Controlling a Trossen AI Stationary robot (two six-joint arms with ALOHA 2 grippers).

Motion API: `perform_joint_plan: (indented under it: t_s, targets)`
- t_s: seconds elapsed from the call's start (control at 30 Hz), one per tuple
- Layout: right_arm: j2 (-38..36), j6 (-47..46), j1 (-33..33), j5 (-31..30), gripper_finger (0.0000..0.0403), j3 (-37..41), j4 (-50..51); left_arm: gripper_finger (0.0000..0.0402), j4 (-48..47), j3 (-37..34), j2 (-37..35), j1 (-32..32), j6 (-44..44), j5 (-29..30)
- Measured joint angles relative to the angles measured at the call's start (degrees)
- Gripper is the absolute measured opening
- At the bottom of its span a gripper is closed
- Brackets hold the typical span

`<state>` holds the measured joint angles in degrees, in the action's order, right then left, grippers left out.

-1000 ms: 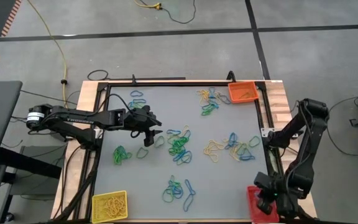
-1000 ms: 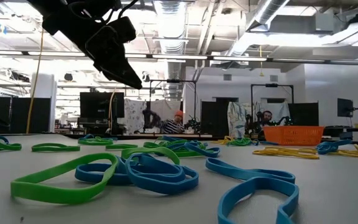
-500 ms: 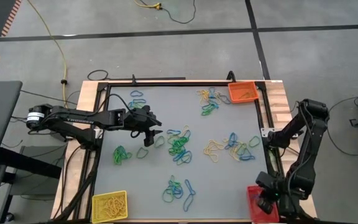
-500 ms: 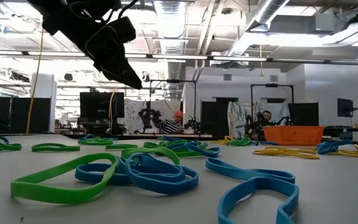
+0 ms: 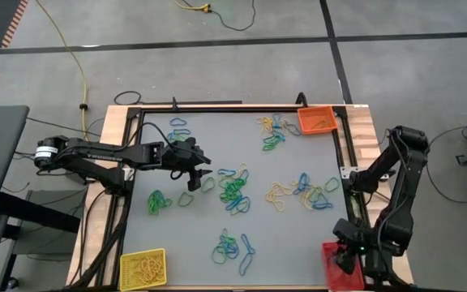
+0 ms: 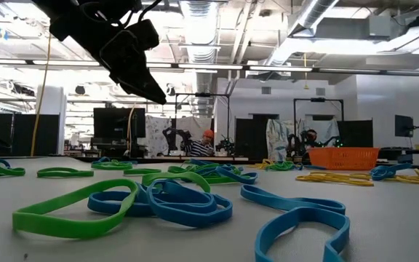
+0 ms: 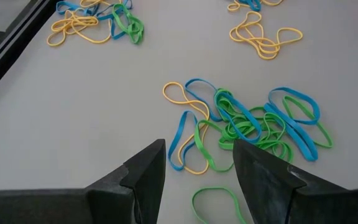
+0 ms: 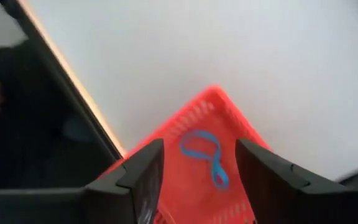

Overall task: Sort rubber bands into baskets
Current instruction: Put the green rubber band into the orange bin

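Right gripper [image 8: 194, 163] is hanging over the red basket [image 8: 185, 121] at the near right corner of the table [image 5: 298, 235] — jaws standing wide, gripping nothing. A blue rubber band [image 8: 204, 154] is lying in that basket directly ahead of the jaws, between the two fingers in the right wrist view, twisted into a figure eight with its long axis running roughly along the line the jaws point. It is sitting free on the basket floor, so that drop looks done; the right arm is folded back on itself, wrist down over the corner.

Next pick probably belongs to the right gripper. The left gripper is hovering above the table, jaws spread wide and empty, and the nearest work is a tangle of green, blue and yellow rubber bands [image 7: 247, 124] lying just ahead of the jaws and a little toward one finger. A single green band [image 7: 216, 202] is lying almost under the jaws, between the fingers. The left arm is stretched out level from the left edge, wrist tipped down.

Left arm is clearly nearer the central clusters [image 5: 233, 191] — right arm is well apart from them. Yellow basket [image 5: 142, 268] is sitting at the near left corner, orange basket [image 5: 315, 120] at the far right corner.
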<state>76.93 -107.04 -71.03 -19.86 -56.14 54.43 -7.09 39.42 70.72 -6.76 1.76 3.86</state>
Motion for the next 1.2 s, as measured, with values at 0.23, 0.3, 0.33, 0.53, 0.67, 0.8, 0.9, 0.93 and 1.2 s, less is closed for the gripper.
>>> perform_joint_plan:
  t_s: [0.23,0.3,0.33,0.53,0.67,0.8,0.9,0.93,1.2]
  targets:
    - [-1.26,12.60,6.00,-12.85,0.0216,-0.04,3.77,0.0178,0.00,0.02,0.00,0.00,0.00,0.02]
    - [-0.97,18.14,9.19,-15.29,0.0215,-0.04,4.05,0.0178,0.00,0.01,0.00,0.00,0.00,0.01]
    - [-0.81,21.30,10.88,-16.15,0.0215,-0.04,3.89,0.0178,0.02,0.02,0.00,0.00,0.00,0.02]
    - [-0.75,40.88,22.49,-21.06,0.0215,0.20,-0.31,0.0178,0.00,0.02,0.00,0.00,0.00,0.02]
    - [-0.75,54.02,29.81,-22.60,0.0215,0.20,-4.87,0.0178,0.02,0.00,0.01,0.00,0.00,0.02]
    - [-0.75,64.14,36.63,-22.73,0.0215,0.20,-8.74,0.0178,0.01,0.02,0.00,0.00,0.00,0.02]
    - [-0.75,71.11,41.50,-22.78,0.0215,1.01,-13.69,0.0178,0.00,0.00,0.00,0.00,0.00,0.02]
    - [-0.77,73.44,43.08,-22.77,0.0215,1.83,-15.95,0.0178,0.00,0.02,0.00,0.00,0.00,0.02]
    - [-0.70,79.52,54.74,-22.26,0.0215,9.63,-27.16,0.0178,0.01,0.02,0.01,0.00,0.00,0.02]
